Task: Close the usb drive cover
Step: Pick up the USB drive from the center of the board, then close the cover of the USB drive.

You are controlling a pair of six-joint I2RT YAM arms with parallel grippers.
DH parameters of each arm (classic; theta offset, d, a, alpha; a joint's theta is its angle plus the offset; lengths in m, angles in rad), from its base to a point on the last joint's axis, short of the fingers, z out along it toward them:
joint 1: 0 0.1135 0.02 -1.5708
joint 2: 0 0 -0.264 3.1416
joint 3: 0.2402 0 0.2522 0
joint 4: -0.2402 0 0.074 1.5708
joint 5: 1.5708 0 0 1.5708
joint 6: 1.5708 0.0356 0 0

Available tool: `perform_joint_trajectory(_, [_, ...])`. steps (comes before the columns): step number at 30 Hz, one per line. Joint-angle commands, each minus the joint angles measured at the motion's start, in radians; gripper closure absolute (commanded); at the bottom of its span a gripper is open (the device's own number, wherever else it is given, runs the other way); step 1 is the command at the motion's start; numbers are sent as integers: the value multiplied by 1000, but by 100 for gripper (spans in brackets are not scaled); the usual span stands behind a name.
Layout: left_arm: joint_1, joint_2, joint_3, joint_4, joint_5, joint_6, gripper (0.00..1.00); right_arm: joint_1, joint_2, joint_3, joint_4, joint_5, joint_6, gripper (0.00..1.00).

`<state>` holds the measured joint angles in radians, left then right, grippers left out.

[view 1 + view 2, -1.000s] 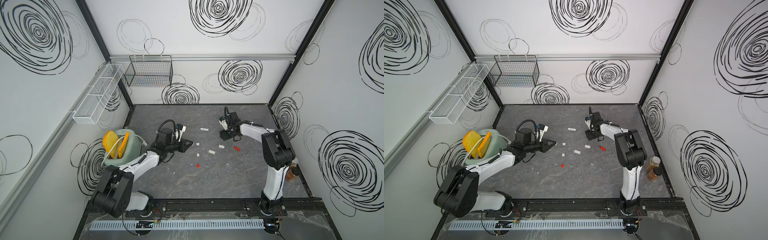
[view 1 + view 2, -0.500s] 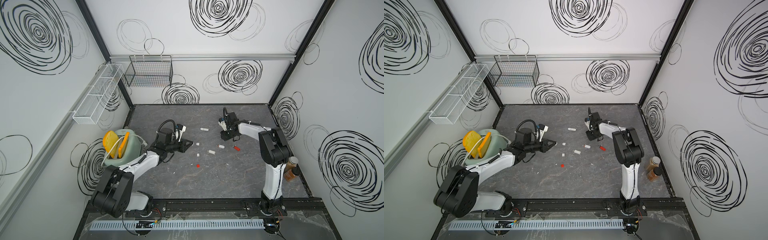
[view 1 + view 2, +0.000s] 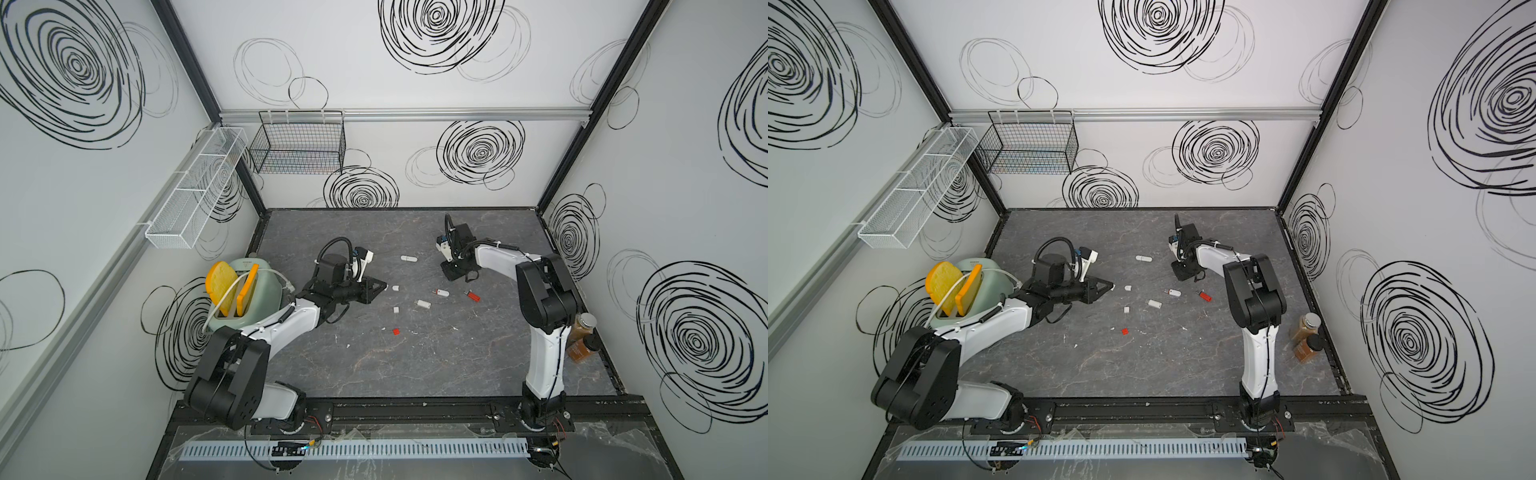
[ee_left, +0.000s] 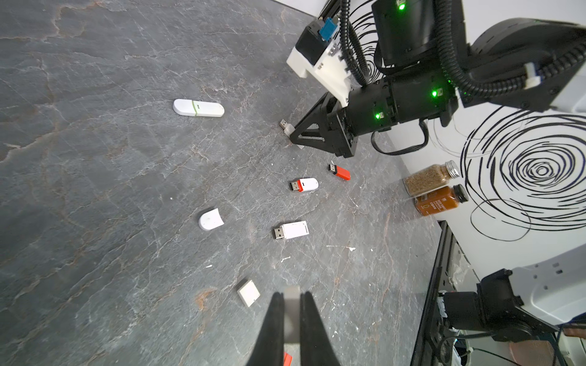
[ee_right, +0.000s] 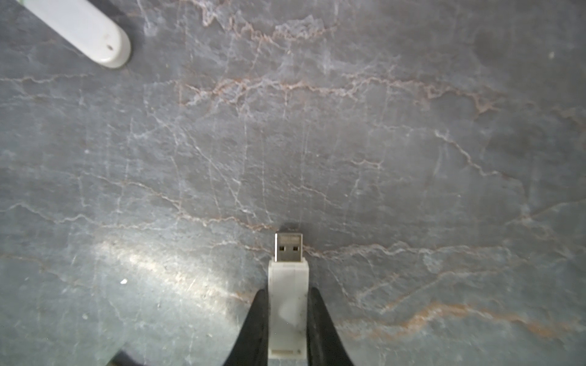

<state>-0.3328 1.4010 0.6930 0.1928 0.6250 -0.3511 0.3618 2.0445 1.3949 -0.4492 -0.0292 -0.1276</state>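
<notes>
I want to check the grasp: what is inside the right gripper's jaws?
A white USB drive, uncapped, its metal plug sticking out past the right gripper. The black fingers cover its sides; its underside cannot be seen.

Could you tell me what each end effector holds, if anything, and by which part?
Right end effector: white USB drive, gripped by its body, connector exposed. Left end effector: a pale piece, likely a cover, pinched by its sides.
</notes>
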Motion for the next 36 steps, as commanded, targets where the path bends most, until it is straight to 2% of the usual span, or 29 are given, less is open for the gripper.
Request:
perform_joint_trajectory(1, [2,-7,28,8,-14,32,100,7,-47,-12,-51,5,-14,86])
perform_joint_trajectory(10, [-1,0,35,-6,-1,36,100,42,-230,-158,69,-41,-54,88])
perform_joint_trajectory(21, [-12,-12,20,9,10,35,100,180,-495,-479,439,-52,-138,95])
perform_joint_trajectory(27, [-22,-13,16,14,38,28,100,264,-597,-625,588,-72,-235,97])
perform_joint_trajectory(32, [-36,9,28,9,68,19,100,320,-639,-698,670,-118,-284,96])
perform_joint_trajectory(36, [-47,29,43,-5,101,16,100,372,-658,-743,723,-101,-339,96])
